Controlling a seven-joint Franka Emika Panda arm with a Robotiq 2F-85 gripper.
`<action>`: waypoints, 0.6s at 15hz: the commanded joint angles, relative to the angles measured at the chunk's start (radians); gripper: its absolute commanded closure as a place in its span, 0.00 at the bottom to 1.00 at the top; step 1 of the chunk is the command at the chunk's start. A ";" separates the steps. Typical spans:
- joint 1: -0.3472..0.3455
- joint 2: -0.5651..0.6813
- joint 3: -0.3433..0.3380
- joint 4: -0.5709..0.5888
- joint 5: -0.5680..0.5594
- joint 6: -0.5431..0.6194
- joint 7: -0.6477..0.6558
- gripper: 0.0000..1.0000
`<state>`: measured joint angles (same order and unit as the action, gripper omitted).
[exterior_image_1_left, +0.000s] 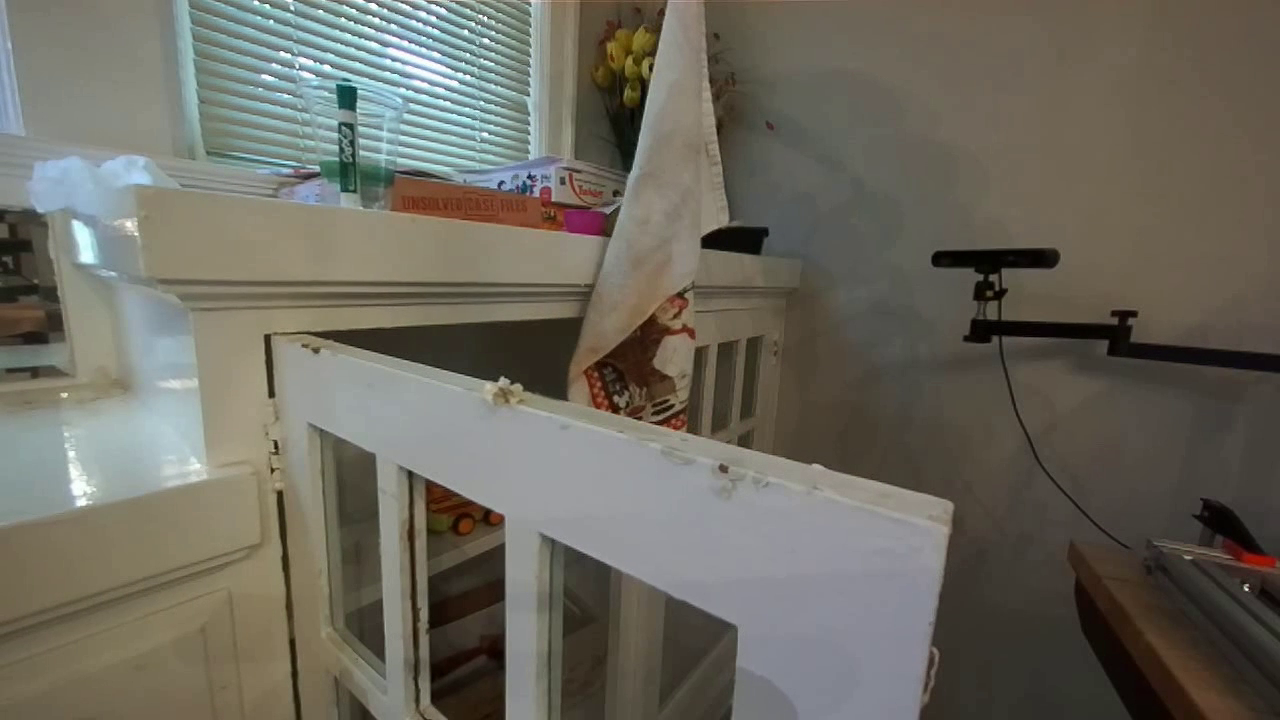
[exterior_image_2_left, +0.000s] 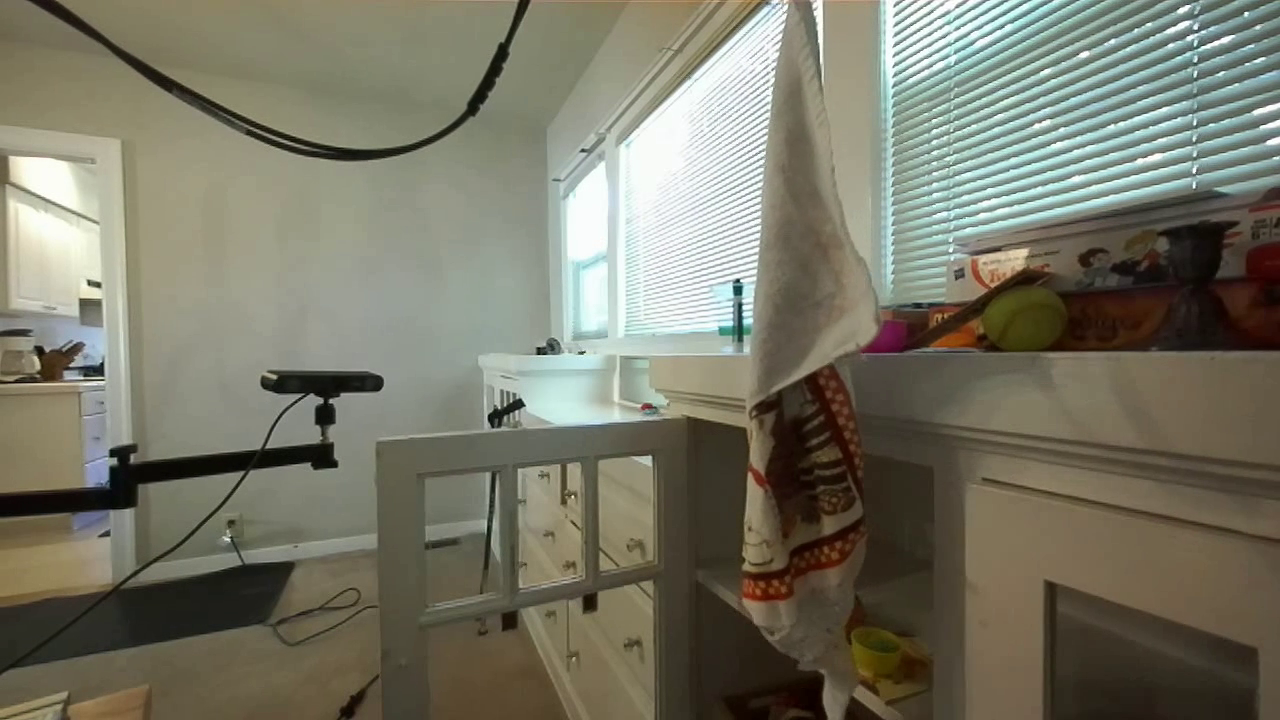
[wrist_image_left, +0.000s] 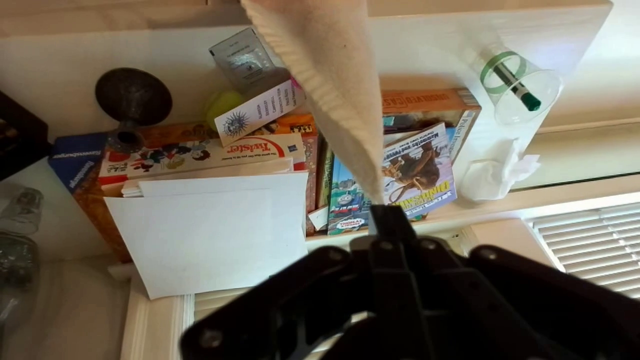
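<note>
A white towel with a red and brown printed end hangs by one corner from my gripper (wrist_image_left: 392, 212), whose fingers are shut on the cloth. In the wrist view the towel (wrist_image_left: 340, 85) runs from the fingertips to the top edge. Both exterior views show the towel (exterior_image_1_left: 650, 220) hanging long and narrow, while the gripper is out of sight above them. The towel (exterior_image_2_left: 810, 330) hangs before the cabinet opening. Its lower end passes behind the open, glass-paned white door (exterior_image_1_left: 640, 480) in an exterior view.
The cabinet ledge (exterior_image_1_left: 400, 235) bears game boxes (exterior_image_1_left: 470, 203), a clear cup with a green marker (exterior_image_1_left: 347, 140), a tennis ball (exterior_image_2_left: 1025, 318) and a dark candle holder (exterior_image_2_left: 1195, 280). White paper (wrist_image_left: 215, 230) lies over the boxes. A camera on a black arm (exterior_image_2_left: 230, 462) stands beyond the door.
</note>
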<state>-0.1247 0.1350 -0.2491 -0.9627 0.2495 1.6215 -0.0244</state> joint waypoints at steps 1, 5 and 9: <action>0.000 0.000 0.000 0.000 0.000 0.000 0.000 1.00; -0.016 0.071 -0.011 0.068 -0.009 0.020 -0.057 1.00; -0.082 0.165 0.028 0.215 -0.055 -0.008 -0.157 1.00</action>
<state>-0.1478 0.2092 -0.2594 -0.9103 0.2369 1.6456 -0.1159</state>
